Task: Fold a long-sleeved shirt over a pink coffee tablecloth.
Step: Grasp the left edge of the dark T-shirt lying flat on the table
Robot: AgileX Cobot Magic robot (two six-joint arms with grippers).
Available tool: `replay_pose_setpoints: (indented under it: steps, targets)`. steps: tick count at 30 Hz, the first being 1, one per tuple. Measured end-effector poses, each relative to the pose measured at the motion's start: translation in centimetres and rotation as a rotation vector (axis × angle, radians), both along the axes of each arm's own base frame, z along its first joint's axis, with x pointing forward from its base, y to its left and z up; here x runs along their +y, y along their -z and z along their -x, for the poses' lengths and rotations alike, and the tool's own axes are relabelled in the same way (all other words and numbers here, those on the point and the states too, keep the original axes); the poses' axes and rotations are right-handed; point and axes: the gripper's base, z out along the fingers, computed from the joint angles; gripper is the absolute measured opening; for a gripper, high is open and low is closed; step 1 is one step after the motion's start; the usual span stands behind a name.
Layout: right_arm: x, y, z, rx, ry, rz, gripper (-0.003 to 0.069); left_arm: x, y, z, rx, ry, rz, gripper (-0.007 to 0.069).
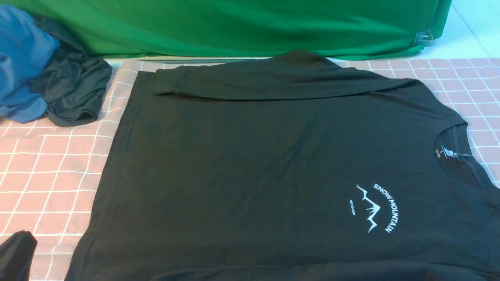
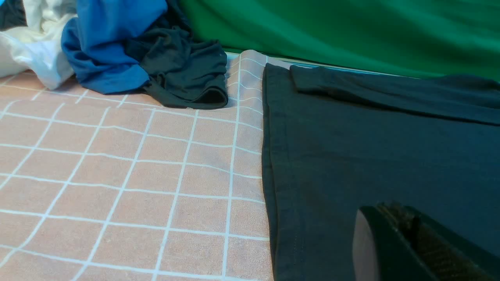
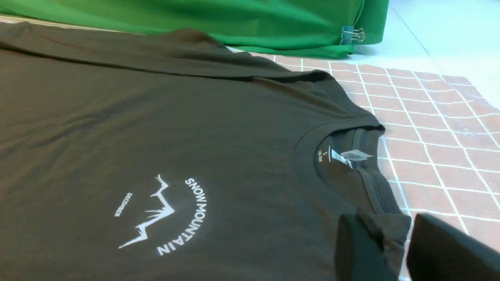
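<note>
R gripper [image 3: 386, 230] nips long-sleeved shirt [image 1: 250, 164] by collar — L gripper [image 2: 402, 230] shut, over hem.

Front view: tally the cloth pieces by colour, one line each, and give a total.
Black long-sleeved shirt: 1
Pink tablecloth: 1
Green cloth: 1
Blue garment: 1
Dark grey-green garment: 1
Total: 5

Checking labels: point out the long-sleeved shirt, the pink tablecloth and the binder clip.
long-sleeved shirt [image 1: 250, 156], front view, middle of its body.
pink tablecloth [image 1: 47, 175], front view, bare squares left of the shirt.
binder clip [image 3: 349, 34], right wrist view, its body.
</note>
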Motion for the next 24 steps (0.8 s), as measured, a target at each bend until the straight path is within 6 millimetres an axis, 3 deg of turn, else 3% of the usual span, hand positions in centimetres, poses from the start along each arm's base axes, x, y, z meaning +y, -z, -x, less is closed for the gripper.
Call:
replay_pose_setpoints:
  steps: [24]
  targets:
    - [0.0, 0.01, 0.0, 0.001, 0.0, 0.0, 0.0238, 0.02, 0.0, 0.0, 0.0, -0.001, -0.009, 0.0014]
